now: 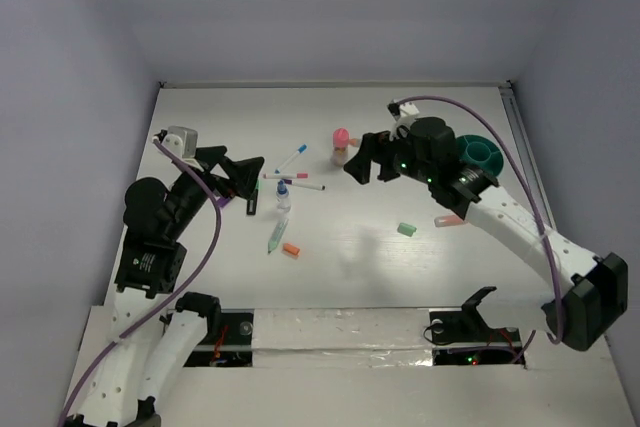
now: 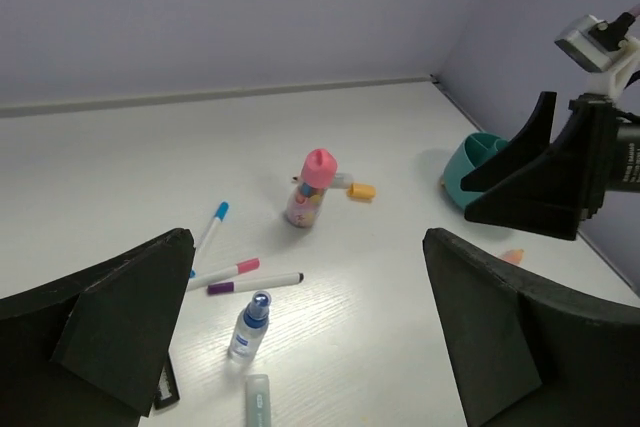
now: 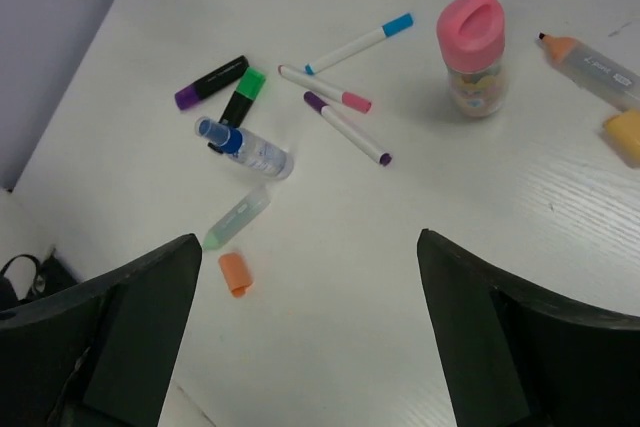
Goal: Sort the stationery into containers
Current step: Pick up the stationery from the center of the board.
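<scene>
My left gripper (image 1: pixel 252 185) hovers open and empty over the left end of the stationery. Ahead of it lie blue- (image 2: pixel 212 222), pink- (image 2: pixel 225 273) and purple-capped (image 2: pixel 255 283) markers, a small spray bottle (image 2: pixel 250 323) and a pale green pen (image 2: pixel 258 402). My right gripper (image 1: pixel 358 159) is open and empty too, raised beside the upright pink-topped jar (image 1: pixel 342 142). Near the spray bottle sit the green pen (image 3: pixel 238 216) and an orange pen cap. The teal container (image 1: pixel 485 154) stands at the far right, partly behind the right arm.
A green pen cap and a pink highlighter (image 1: pixel 447 221) lie under the right arm. Two dark highlighters (image 3: pixel 225 89) lie at the left of the cluster. An orange highlighter (image 3: pixel 590 67) and a yellow piece (image 3: pixel 625 137) lie by the jar. Walls enclose the table.
</scene>
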### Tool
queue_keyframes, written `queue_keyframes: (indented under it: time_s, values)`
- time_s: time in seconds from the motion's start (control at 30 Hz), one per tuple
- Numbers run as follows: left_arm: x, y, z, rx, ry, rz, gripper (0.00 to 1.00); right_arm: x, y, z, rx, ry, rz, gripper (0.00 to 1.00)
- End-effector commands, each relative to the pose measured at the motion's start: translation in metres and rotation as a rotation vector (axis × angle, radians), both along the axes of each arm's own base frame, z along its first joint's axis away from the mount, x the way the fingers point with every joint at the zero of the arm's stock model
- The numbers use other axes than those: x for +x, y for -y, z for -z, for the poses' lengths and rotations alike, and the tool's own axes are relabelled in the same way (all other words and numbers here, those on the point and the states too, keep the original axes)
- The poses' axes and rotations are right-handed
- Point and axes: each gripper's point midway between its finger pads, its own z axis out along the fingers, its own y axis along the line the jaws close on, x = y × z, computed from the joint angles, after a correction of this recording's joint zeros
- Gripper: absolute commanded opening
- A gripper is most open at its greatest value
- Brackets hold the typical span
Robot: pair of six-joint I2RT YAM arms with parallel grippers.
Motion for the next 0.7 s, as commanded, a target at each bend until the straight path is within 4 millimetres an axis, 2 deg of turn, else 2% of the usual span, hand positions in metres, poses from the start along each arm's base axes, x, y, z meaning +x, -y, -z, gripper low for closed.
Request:
queue_keyframes:
  time_s: [0.0,0.03,0.07,0.1,0.13,0.2,0.23,0.27,0.3,0.4,0.53,0.57,0.6,0.63,0.67]
  values:
    - [0.002,-0.01,-0.008,0.011,0.05,-0.055,0.99,0.02,-0.01,-0.009,-0.079,0.072,0.056,0.94]
    - [0.002,-0.01,-0.006,0.012,0.044,-0.053,0.99,0.025,-0.01,-0.006,-0.098,0.073,0.064,0.85]
    - [0.003,-0.009,-0.004,0.015,0.039,-0.053,0.99,0.031,-0.015,0.0,-0.121,0.066,0.073,0.72]
    - [0.005,-0.01,-0.003,0.017,0.035,-0.058,0.99,0.034,-0.016,0.003,-0.131,0.064,0.075,0.26]
    - [0.006,-0.01,-0.002,0.018,0.03,-0.061,0.99,0.039,-0.014,0.007,-0.147,0.062,0.098,0.16]
    - [0.009,-0.01,0.002,0.021,0.015,-0.064,0.99,0.049,-0.018,0.013,-0.175,0.058,0.107,0.13]
    - [0.01,-0.01,0.004,0.019,0.006,-0.063,0.99,0.053,-0.019,0.016,-0.189,0.059,0.109,0.18]
    - [0.012,-0.009,0.006,0.02,-0.002,-0.063,0.99,0.058,-0.019,0.019,-0.204,0.054,0.119,0.28]
    - [0.013,-0.008,0.007,0.021,-0.007,-0.059,0.99,0.066,-0.024,0.024,-0.221,0.044,0.119,0.56]
    - [0.015,-0.008,0.011,0.02,-0.024,-0.06,0.99,0.08,-0.033,0.038,-0.261,0.027,0.114,0.92]
    - [0.018,-0.013,0.014,0.018,-0.036,-0.095,0.99,0.1,-0.044,0.055,-0.303,0.013,0.115,0.98]
    - [0.019,-0.016,0.015,0.017,-0.041,-0.114,0.99,0.106,-0.049,0.05,-0.3,0.02,0.117,0.99]
    - [0.02,-0.018,0.015,0.019,-0.043,-0.124,0.99,0.108,-0.049,0.063,-0.321,0.002,0.114,0.99]
    - [0.021,-0.018,0.016,0.02,-0.049,-0.128,0.99,0.115,-0.052,0.058,-0.323,0.012,0.12,0.98]
    - [0.021,-0.019,0.018,0.021,-0.054,-0.13,0.99,0.122,-0.052,0.071,-0.358,-0.004,0.142,0.98]
